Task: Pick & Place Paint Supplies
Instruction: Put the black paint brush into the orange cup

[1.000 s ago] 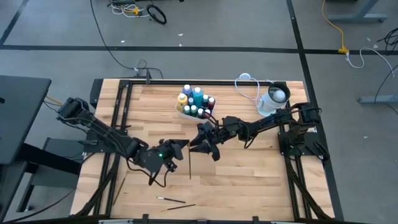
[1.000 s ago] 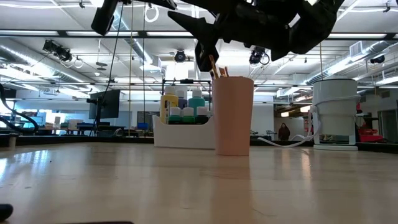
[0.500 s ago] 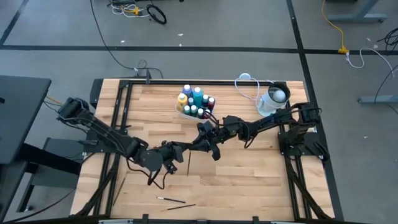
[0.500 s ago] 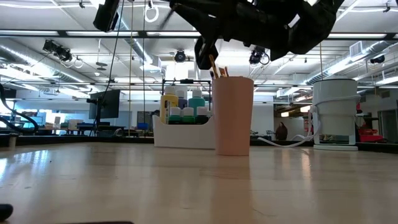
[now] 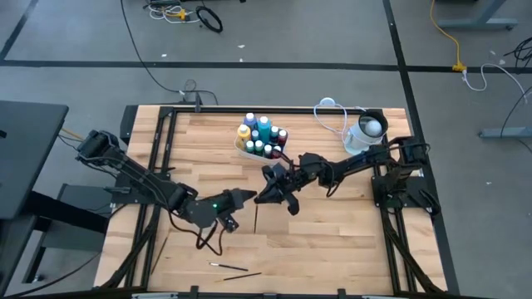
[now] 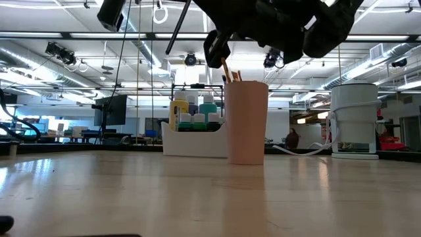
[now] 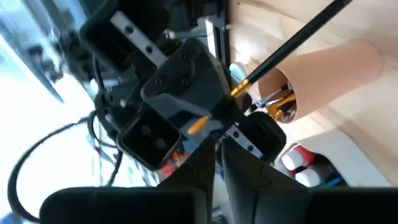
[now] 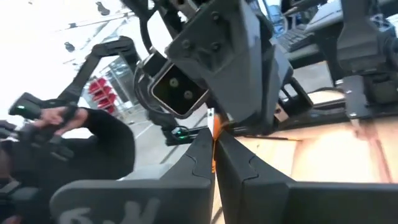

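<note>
While the right gripper (image 5: 268, 194) pinches a dark-handled brush (image 5: 257, 218) mid-frame, handle trailing toward lower frame (left gripper (image 5: 243, 198) barely parted beside it), the pink cup (image 6: 247, 122) sits under it.

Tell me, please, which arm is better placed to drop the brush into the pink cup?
Right. The right gripper is shut on the brush, close above the cup, and it stands between the left gripper and the cup.
</note>
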